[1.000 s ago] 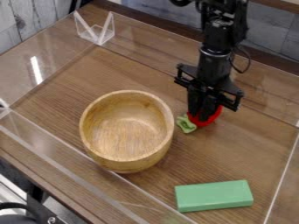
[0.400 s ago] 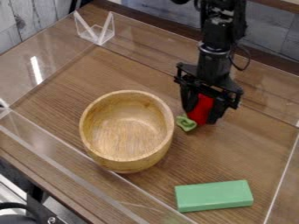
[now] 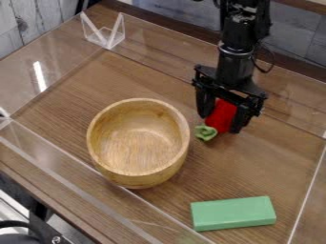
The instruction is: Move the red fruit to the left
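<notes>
A wood-grain tabletop (image 3: 152, 91) fills the view, fenced by clear acrylic walls, with a grey wall behind. On it we see a wooden bowl (image 3: 139, 141) near the middle and a flat green block (image 3: 234, 213) close to the front edge. Our gripper (image 3: 226, 118) points straight down just right of the bowl, its fingers closed and gripping. The red fruit (image 3: 223, 116) sits on the table between them, its green leafy end (image 3: 204, 133) poking out toward the bowl. We judge the fruit is in our grip, though it lies well to the right of the bowl, so whether this counts as far enough left we cannot tell. Next we would lift the fruit straight up and carry it past the bowl.
</notes>
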{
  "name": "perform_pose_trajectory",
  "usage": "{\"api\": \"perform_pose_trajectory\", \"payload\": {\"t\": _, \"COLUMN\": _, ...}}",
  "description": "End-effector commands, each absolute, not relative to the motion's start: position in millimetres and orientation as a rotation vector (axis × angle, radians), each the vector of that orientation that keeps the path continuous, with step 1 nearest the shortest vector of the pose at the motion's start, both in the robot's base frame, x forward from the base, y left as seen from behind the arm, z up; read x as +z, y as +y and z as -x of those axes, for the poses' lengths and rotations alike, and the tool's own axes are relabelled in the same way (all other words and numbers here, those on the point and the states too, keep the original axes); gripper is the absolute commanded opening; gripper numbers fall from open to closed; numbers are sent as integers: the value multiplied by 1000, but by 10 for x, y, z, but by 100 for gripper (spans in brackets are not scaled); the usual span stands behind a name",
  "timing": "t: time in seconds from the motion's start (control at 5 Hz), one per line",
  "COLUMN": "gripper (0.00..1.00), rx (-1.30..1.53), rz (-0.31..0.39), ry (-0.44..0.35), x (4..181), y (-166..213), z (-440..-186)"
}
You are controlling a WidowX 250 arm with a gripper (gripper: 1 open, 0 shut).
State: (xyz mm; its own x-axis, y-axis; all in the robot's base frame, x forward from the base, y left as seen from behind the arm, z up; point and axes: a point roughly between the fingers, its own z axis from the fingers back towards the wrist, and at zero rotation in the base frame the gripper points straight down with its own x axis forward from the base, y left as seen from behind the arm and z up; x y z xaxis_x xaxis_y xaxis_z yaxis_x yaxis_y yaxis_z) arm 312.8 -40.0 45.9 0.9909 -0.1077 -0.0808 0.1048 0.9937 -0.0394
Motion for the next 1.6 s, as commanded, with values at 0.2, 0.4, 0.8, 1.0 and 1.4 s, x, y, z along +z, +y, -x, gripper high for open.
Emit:
{"api": "perform_pose_trajectory", "payload": {"t": 0.2, "gripper": 0, "rx": -104, "rz": 52, "ry": -16, "x": 823, "y": -342, "z": -3240}}
{"api": "perform_pose_trajectory", "payload": {"t": 0.4, "gripper": 0, "rx": -91, "rz": 68, "ry": -55, "x": 1080, "y": -268, "z": -3234}}
{"api": "perform_pose_trajectory", "payload": {"t": 0.8, "gripper": 0, "rx": -12, "rz": 69, "ry": -114, "x": 1474, "y": 243, "z": -3188}}
{"api": "perform_pose_trajectory", "payload": {"t": 1.0, "gripper": 0, "rx": 21, "rz": 58, "ry": -120, "x": 1492, "y": 638, "z": -3164}}
{"api": "perform_pose_trajectory", "payload": {"t": 1.4, "gripper": 0, "rx": 37, "rz": 37, "ry": -116, "x": 1333, "y": 1254, "z": -3171}}
